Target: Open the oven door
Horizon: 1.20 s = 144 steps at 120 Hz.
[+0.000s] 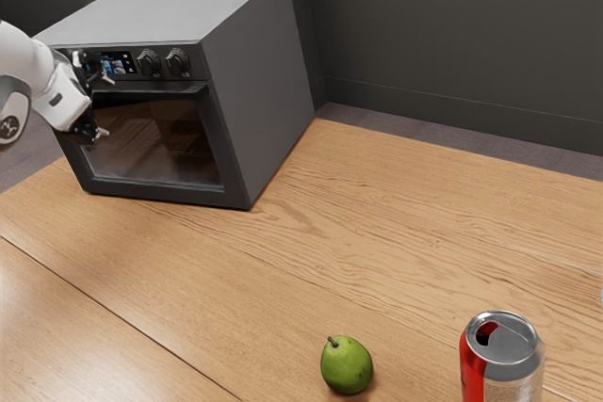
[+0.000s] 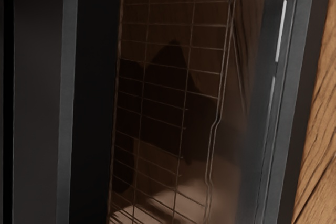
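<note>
Grey, the oven [image 1: 254, 91] stands on the wooden worktop [image 1: 396, 223], its door [image 1: 160, 143] closed; the pincer [image 1: 104, 106] is spread wide at the oven's front, gripping nothing; a green pear [image 1: 347, 367] sits well apart from the oven, an opened can [image 1: 501, 364] farther still.

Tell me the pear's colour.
The pear is green, with a small dark stem; it shows best in the exterior view.
</note>
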Each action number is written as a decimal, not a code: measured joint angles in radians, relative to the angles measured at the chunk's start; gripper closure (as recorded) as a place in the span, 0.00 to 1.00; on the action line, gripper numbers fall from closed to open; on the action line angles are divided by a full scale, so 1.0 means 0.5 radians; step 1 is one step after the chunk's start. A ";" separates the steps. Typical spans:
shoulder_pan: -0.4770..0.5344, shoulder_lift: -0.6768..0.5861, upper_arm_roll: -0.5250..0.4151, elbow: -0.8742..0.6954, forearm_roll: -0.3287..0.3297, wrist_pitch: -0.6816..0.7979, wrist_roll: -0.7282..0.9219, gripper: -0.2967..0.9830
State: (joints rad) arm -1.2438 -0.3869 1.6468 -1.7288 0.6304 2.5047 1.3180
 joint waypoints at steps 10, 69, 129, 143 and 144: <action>0.000 0.000 -0.011 0.002 0.000 -0.031 -0.010 0.23; -0.026 -0.007 -0.036 0.022 0.032 -0.102 -0.048 0.23; -0.091 -0.022 0.000 0.021 0.058 -0.051 -0.069 0.23; -0.094 -0.022 0.002 0.018 0.059 -0.049 -0.072 0.23; -0.095 -0.021 0.001 0.018 0.059 -0.049 -0.073 0.23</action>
State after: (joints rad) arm -1.2912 -0.3975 1.6474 -1.7198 0.6597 2.4801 1.2818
